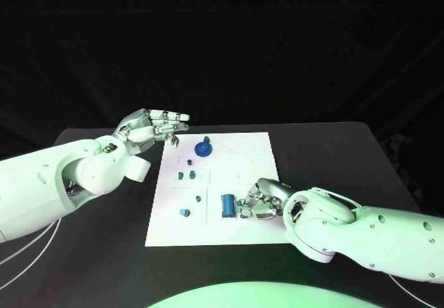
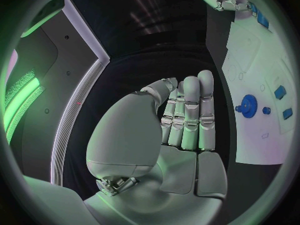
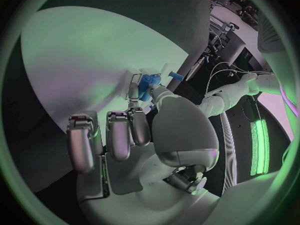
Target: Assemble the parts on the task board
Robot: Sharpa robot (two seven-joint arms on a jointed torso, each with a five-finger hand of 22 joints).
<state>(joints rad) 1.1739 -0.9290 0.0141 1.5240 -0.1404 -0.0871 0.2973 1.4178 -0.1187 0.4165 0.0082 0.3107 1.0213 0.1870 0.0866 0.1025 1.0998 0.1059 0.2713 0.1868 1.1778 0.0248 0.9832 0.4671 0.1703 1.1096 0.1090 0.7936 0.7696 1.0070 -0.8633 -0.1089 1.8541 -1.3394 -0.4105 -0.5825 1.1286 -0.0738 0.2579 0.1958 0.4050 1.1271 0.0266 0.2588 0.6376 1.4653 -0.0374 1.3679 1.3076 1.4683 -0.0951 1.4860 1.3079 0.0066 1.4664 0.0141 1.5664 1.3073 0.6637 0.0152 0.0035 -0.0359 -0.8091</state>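
On the task board (image 1: 264, 144), right hand (image 1: 262, 200) fingers grip a small blue part; left hand (image 1: 151, 127) open.

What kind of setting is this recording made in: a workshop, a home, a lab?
Most likely a robotics lab test bench. A white task board with small blue parts, such as a blue gear, lies on a black table against dark drapes, and the left hand and right hand work over it.

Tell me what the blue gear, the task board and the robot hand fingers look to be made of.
Blue gear: likely moulded plastic, uniform saturated blue, matte.
Task board: flat white sheet, probably plastic or coated board; its faint printed outlines suggest a smooth surface.
Left robot hand fingers: silvery, soft sheen, metal or metallic-finished plastic; which one cannot be told.
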